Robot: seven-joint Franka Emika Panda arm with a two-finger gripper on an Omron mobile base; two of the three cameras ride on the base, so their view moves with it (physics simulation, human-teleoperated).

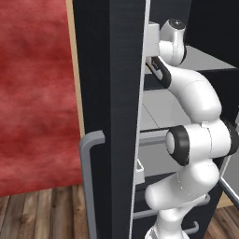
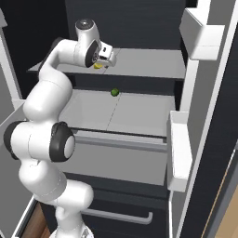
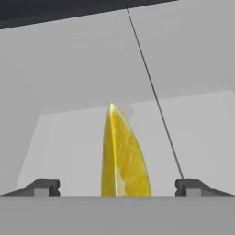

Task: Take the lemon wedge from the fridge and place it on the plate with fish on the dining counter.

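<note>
The fridge [image 2: 139, 65] stands open, its pale grey shelves showing. The lemon wedge [image 3: 123, 156] stands on its edge on the upper shelf, and in the right base view the lemon wedge [image 2: 97, 66] is a small yellow spot just under the hand. My gripper [image 3: 117, 187] is open, its dark fingertips [image 3: 43, 187] wide apart on either side of the wedge, with a clear gap to each. In the left base view the arm reaches up into the fridge [image 1: 112, 93] past its black door edge. The plate with fish and the dining counter are out of view.
A small green ball [image 2: 114, 92] lies on the middle shelf below. White door bins [image 2: 179, 153] hang on the right-hand door. A grey bar handle [image 1: 88, 182] runs down the left door, with a red wall [image 1: 32, 93] and wooden floor beyond it. Lower drawers sit beneath the shelves.
</note>
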